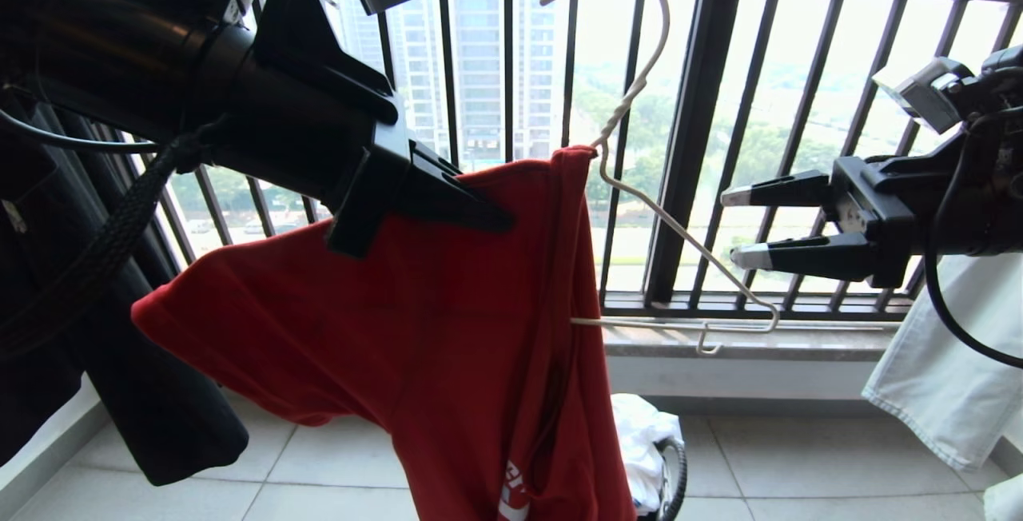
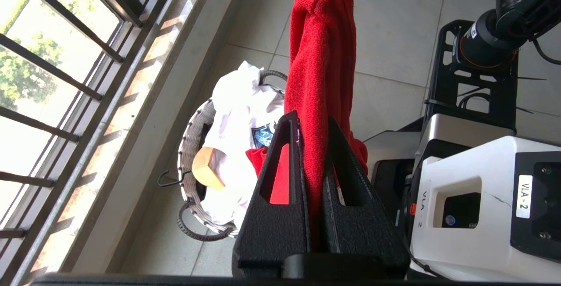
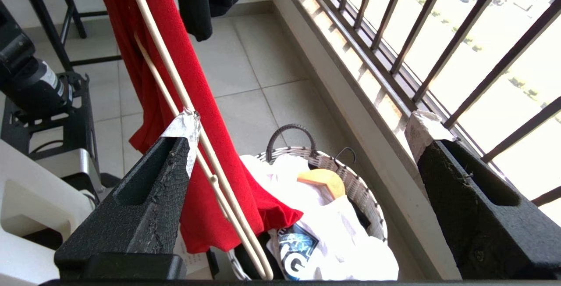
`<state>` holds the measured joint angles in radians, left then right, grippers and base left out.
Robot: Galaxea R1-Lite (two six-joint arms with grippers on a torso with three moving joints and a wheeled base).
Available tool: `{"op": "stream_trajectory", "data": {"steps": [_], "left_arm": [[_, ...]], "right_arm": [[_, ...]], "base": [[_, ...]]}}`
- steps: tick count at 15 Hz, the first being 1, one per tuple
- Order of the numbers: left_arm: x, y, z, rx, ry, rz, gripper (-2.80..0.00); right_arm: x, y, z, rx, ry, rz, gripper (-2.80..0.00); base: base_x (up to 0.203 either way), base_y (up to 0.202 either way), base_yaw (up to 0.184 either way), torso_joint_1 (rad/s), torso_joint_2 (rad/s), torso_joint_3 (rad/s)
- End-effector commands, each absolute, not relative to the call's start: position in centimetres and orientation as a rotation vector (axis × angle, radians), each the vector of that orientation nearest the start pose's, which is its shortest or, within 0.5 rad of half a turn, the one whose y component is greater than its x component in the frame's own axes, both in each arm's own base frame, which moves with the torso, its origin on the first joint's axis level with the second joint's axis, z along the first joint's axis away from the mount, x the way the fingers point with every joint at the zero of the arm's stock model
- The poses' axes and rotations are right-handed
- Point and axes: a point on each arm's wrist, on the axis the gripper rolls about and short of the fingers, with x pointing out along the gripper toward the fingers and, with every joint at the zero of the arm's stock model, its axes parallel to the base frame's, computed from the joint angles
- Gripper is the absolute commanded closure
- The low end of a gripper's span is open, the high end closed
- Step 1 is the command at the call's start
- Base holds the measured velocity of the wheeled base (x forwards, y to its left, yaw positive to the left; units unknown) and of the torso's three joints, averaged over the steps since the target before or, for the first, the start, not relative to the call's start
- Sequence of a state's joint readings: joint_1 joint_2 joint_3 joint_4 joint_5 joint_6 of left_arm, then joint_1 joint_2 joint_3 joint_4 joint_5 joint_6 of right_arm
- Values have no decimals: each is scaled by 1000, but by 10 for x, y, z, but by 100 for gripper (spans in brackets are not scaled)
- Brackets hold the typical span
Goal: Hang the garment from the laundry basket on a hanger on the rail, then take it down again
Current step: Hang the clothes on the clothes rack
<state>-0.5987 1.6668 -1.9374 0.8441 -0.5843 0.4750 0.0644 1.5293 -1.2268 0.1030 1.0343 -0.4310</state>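
Left fingers (image 1: 447, 193) pinch the red garment (image 1: 447, 329); right fingers (image 1: 751, 225) gape wide beside the hanger (image 1: 679, 237).

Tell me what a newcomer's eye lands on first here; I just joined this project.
The red T-shirt hangs mid-scene, pinched in the left pincer. A thin wire hanger pokes from its collar before the window railing, the open right pincer beside it.
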Motion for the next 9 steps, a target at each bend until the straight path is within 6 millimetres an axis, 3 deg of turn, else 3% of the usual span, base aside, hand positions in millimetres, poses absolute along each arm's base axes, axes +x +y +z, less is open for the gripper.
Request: {"op": "stream_trajectory", "data": {"steps": [1, 2, 3, 5, 9], "left_arm": [[209, -153, 366, 404, 322, -1257, 0], [208, -150, 368, 400, 313, -1247, 0], [206, -145, 372, 388, 306, -1231, 0], [199, -140, 379, 373, 276, -1218, 0], [194, -132, 387, 353, 243, -1189, 0]], "right_arm": [[235, 21, 297, -156, 132, 1081, -280], [222, 17, 301, -132, 152, 1059, -179], [210, 12, 300, -93, 199, 1040, 0], [190, 6, 292, -5, 321, 1006, 0], [183, 13, 281, 77, 456, 1048, 0]], "base": [[0, 0, 0, 0, 0, 0], [0, 0, 0, 0, 0, 0], [0, 0, 0, 0, 0, 0], [0, 0, 0, 0, 0, 0], [0, 0, 0, 0, 0, 0]]}}
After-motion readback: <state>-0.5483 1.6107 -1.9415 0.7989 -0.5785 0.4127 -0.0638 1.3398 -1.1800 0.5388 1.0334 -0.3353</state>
